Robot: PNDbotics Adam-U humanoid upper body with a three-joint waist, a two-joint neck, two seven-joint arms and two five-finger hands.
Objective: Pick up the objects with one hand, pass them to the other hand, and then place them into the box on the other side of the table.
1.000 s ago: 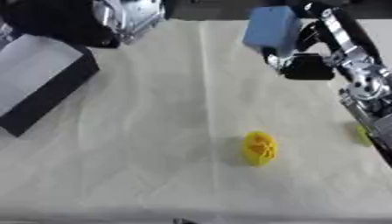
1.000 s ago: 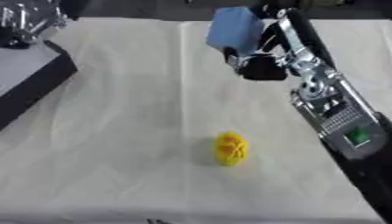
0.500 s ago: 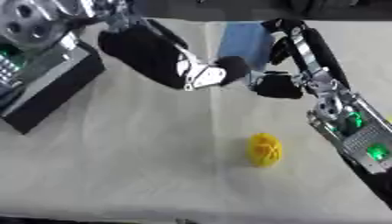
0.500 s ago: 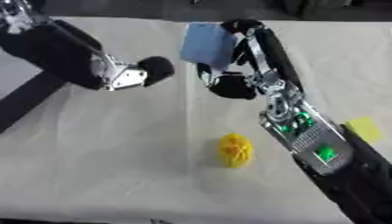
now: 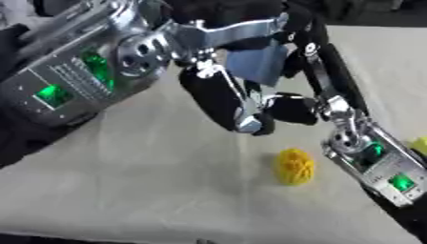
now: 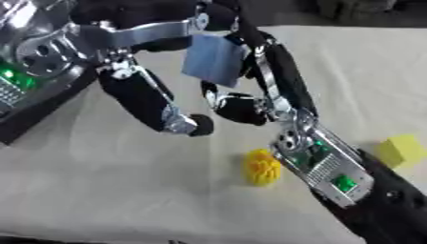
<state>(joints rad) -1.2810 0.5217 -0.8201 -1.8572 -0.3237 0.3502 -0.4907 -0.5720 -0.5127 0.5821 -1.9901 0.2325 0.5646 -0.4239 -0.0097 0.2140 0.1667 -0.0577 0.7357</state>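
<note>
From my seat I counted three loose things in view: one blue block, one yellow ridged ball and one yellow cube, plus both arms crossing over the cloth.

At the left, my left forearm, silver plates with green lights, filled the upper corner, and a dark flat shape (image 6: 33, 121) lay under it at the table's left edge; I could not tell what it was. The left hand (image 6: 158, 107) reached down toward the middle, black and smooth, its long fingers fairly straight and pointing to the right, ending in a rounded dark tip with a silver knuckle beside it. It held nothing that I could see.

Just right of it, the blue block (image 6: 214, 59) stood raised above the table, flat-faced and matte, with squared corners, tilted a little. My right hand (image 6: 242, 102) was curled around it from the right and below, black fingers along its edges, so the block sat pinched in that hand, close beside the left hand's upper fingers; whether these touched it I could not tell.

Below the two hands, the yellow ridged ball (image 5: 294, 166) lay on the pale, wrinkled tablecloth (image 5: 150, 190), apart from both hands and just beside my right forearm. Far right, the yellow cube (image 6: 401, 149) rested on the cloth beyond that forearm.
</note>
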